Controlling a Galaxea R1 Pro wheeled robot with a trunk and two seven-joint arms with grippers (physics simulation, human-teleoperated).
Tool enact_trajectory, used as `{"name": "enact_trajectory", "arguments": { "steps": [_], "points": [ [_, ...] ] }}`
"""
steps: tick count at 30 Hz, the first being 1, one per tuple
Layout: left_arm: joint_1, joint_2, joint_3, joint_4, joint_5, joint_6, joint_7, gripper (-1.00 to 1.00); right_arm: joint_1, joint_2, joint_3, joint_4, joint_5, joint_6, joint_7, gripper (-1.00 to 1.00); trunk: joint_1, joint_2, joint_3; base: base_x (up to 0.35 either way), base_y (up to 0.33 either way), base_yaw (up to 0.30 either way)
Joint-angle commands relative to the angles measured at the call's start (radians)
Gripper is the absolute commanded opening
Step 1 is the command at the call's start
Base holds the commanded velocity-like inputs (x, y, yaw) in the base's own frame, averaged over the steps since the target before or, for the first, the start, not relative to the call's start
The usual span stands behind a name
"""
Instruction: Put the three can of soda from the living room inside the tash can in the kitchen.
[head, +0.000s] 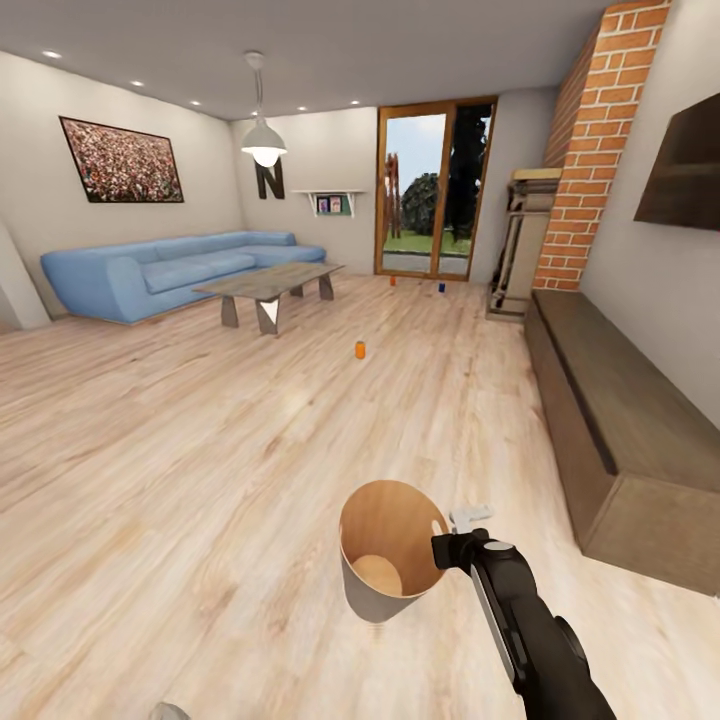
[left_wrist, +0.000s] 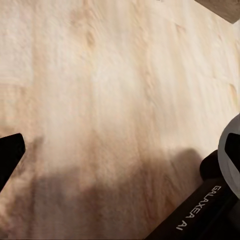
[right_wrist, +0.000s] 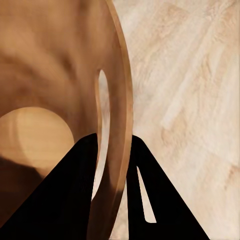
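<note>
The tash can (head: 385, 560), white-grey outside and brown inside, hangs low over the plank floor, tilted toward me. My right gripper (head: 446, 547) is shut on its rim at the right side; in the right wrist view the two black fingers (right_wrist: 75, 190) pinch the brown wall (right_wrist: 117, 100), one inside and one outside. One orange can of soda (head: 360, 349) stands on the floor mid-room. Another orange can (head: 393, 281) and the dark blue can (head: 441, 288) stand near the glass doors. My left gripper (left_wrist: 120, 160) hangs over bare floor, one black finger (left_wrist: 10, 156) far out at the side.
A blue sofa (head: 170, 270) and a low coffee table (head: 268, 285) stand at the left. A long dark bench (head: 610, 420) runs along the right wall below the brick fireplace column (head: 590, 160). Wood-framed glass doors (head: 435, 190) lie straight ahead. The robot's base (left_wrist: 200, 215) shows below the left wrist.
</note>
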Motion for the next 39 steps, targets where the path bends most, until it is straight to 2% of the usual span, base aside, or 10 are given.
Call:
{"name": "enact_trajectory", "arguments": {
  "steps": [1,21,39],
  "points": [
    [0.000,0.000,0.000,0.000,0.000,0.000,0.000,1.00,0.000,0.000,0.000,-0.001,-0.013,0.001,0.003,-1.00,0.000,0.000,0.000,0.337,0.097,-0.007],
    [0.000,0.000,0.000,0.000,0.000,0.000,0.000,1.00,0.000,0.000,0.000,0.000,-0.013,0.001,0.003,-1.00,0.000,0.000,0.001,0.337,0.097,-0.012],
    [0.000,0.000,0.000,0.000,0.000,0.000,0.000,1.00,0.000,0.000,0.000,0.000,-0.013,0.001,0.003,-1.00,0.000,0.000,0.018,0.337,0.097,-0.233]
  ]
}}
